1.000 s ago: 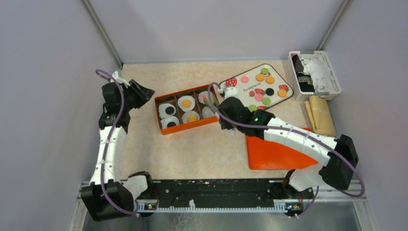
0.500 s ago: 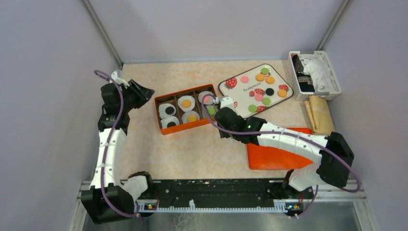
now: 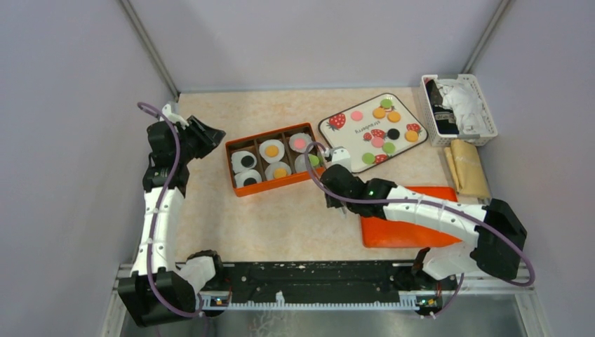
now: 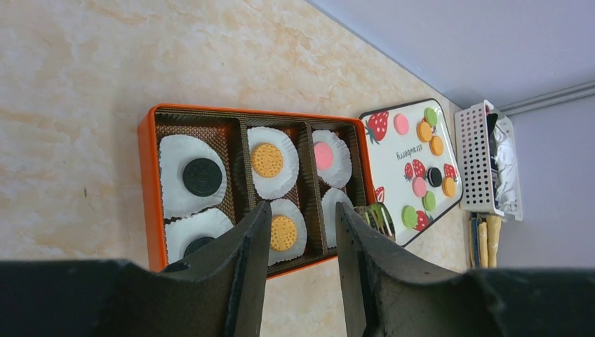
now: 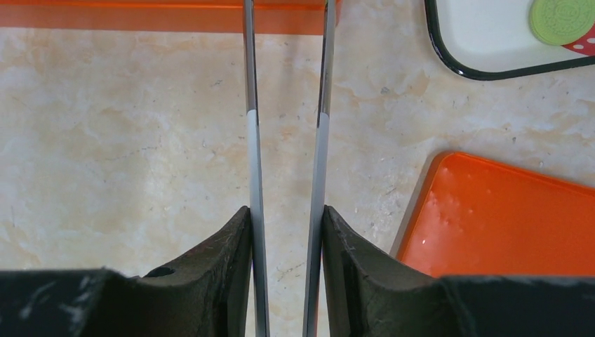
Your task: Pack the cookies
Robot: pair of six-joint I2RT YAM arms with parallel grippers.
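Seen from above, the box point(image 4: 145, 189) sits mid-bench, a little to the left. Its six paper cups point(image 4: 179, 151) carry cookies point(image 4: 202, 176): two black, two orange, one pink. A green one shows at the near right cup, right at the tips of the tongs point(image 5: 252, 154). No view settles whether it lies in the cup or is pinched.

More cookies lie loose on the strawberry tray point(image 4: 387, 172) toward the far right corner, next to the basket point(image 4: 470, 161).

The right wrist view alone shows the grip. The right pincer point(image 5: 286, 214) is closed narrowly on the two metal blades, which run over bare bench point(image 5: 105, 140) and out past the box's wall, tips unseen. The orange lid point(image 5: 505, 217) lies to the right near the front edge.

The left wrist view shows those tips at the box's right end. It also shows the left pincer point(image 4: 302, 210) partly spread and holding nothing, near the bench's left edge.
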